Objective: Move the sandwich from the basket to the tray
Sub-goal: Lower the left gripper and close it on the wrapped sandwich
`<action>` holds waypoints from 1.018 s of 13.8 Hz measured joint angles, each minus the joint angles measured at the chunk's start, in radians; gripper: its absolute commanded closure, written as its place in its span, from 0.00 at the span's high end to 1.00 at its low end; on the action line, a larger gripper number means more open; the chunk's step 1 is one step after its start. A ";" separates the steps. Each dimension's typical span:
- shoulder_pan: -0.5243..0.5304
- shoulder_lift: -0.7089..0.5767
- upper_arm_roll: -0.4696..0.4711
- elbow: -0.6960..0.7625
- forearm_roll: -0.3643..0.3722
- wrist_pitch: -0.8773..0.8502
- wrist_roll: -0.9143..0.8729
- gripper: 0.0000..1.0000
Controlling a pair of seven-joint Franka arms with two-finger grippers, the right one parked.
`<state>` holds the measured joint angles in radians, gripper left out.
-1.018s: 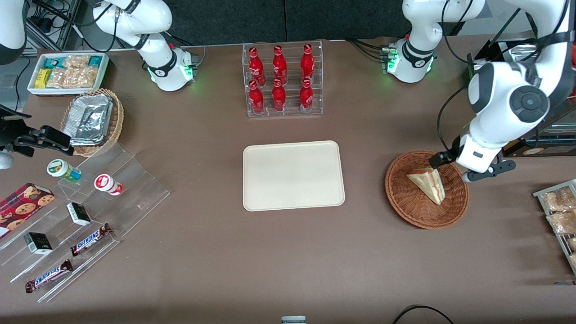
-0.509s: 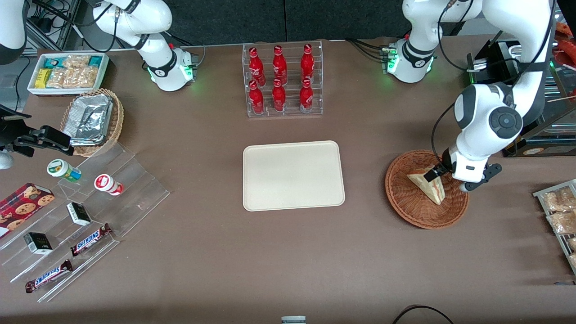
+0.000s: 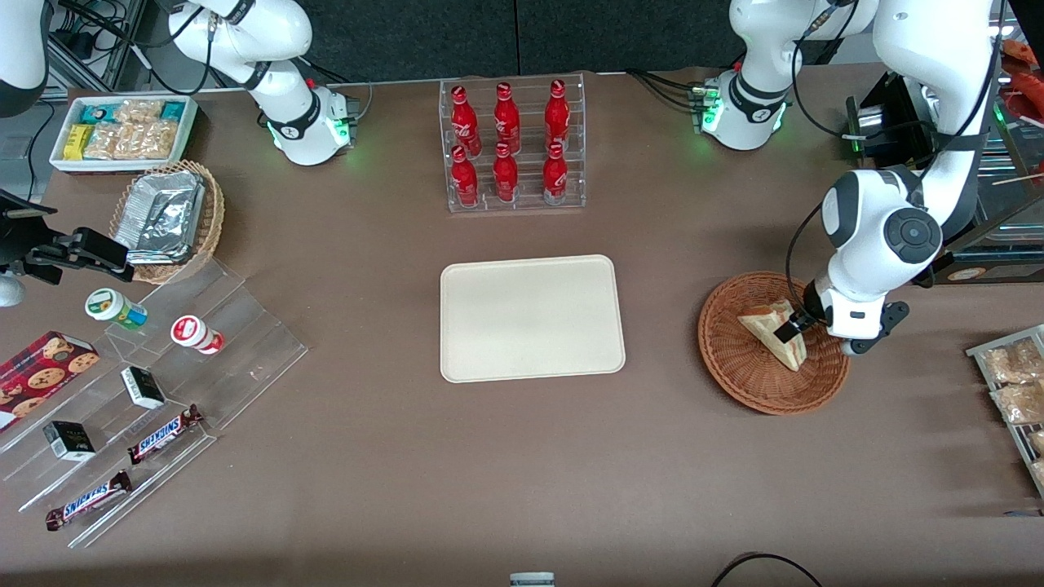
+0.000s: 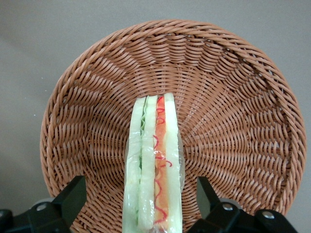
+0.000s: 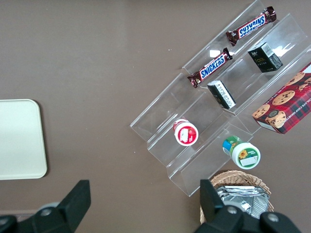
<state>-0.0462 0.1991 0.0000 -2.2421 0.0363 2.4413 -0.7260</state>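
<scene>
The sandwich (image 3: 768, 328), a pale bread wedge with red-orange and green filling, lies in the reddish-brown woven basket (image 3: 726, 367) toward the working arm's end of the table. In the left wrist view the sandwich (image 4: 154, 165) rests cut edge up on the basket's weave (image 4: 233, 97). The left arm's gripper (image 3: 795, 326) is above the basket, open. The gripper (image 4: 140, 188) has one black finger above and to each side of the sandwich, with a gap at both. The cream tray (image 3: 530, 318) lies bare at the table's middle.
A clear rack of red bottles (image 3: 512, 147) stands farther from the front camera than the tray. A wire rack of snack packs (image 3: 1011, 383) sits at the working arm's end. An acrylic stand with snacks (image 3: 155, 391), a tan foil-tray basket (image 3: 167, 216) and a white bin (image 3: 122, 130) lie toward the parked arm's end.
The left arm has swung nearer the front camera and lowered over the basket. Its gripper came down to hover above the sandwich. The sandwich has not moved.
</scene>
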 measured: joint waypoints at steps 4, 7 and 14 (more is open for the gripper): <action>0.000 0.011 -0.002 -0.002 -0.013 0.000 -0.005 1.00; -0.001 0.025 -0.005 -0.004 -0.042 0.000 -0.006 0.98; -0.003 0.055 -0.009 -0.007 -0.112 -0.008 -0.009 0.00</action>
<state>-0.0494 0.2544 -0.0094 -2.2493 -0.0759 2.4335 -0.7348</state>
